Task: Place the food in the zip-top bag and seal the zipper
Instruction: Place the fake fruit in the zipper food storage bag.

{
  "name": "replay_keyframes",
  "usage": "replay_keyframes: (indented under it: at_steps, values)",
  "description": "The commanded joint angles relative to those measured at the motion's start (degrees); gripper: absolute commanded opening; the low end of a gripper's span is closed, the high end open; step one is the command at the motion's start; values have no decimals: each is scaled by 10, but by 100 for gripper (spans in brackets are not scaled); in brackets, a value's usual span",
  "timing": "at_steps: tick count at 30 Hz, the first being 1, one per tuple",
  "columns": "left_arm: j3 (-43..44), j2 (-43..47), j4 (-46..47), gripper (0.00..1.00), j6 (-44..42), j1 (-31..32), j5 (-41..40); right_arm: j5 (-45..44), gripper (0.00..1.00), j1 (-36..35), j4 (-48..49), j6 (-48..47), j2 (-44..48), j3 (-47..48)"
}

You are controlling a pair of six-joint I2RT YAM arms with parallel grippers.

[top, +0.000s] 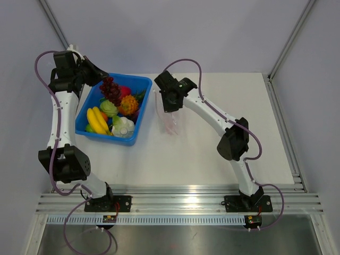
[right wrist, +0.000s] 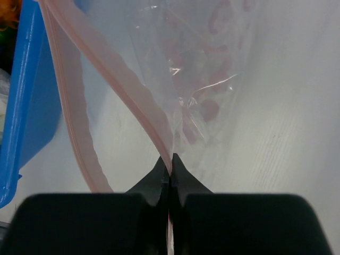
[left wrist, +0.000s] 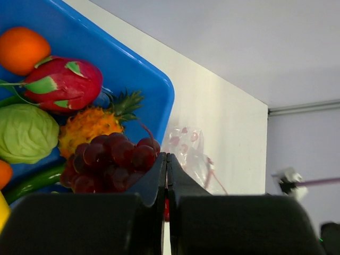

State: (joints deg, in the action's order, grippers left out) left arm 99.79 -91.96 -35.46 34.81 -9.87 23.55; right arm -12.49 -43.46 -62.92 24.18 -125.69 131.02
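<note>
Right gripper (right wrist: 170, 159) jaws clamp the thin pink-red zipper strip (right wrist: 135, 103) of the crinkly transparent bag (right wrist: 212, 79), just beside the blue rectangular plastic tray (right wrist: 32, 106). Left gripper (left wrist: 167, 157) jaws, pressed together, pinch the purple toy grape bunch (left wrist: 109, 159) over that tray.
</note>
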Motion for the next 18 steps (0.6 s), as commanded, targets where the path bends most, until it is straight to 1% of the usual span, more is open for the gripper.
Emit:
replay_keyframes:
  at_steps: [1,3,6,8,14,15,17,18]
  values:
    - [-16,42,43,0,4,2,62,22,2,-7,4,-1,-14,27]
    - [-20,50,43,0,3,3,68,28,6,-7,7,0,-14,27]
    - [-31,57,52,0,7,5,83,32,21,-7,10,2,-7,24]
    - [-34,57,57,0,10,6,91,27,29,-7,12,2,0,18]
    - [-40,51,71,0,17,16,112,11,30,-7,19,8,19,-9]
    - [-40,51,72,0,18,18,112,10,31,-7,19,10,20,-10]
    - [-40,47,74,0,18,19,116,10,39,-8,20,11,26,-14]
    - [-40,46,73,0,18,20,118,9,46,-8,22,11,27,-14]
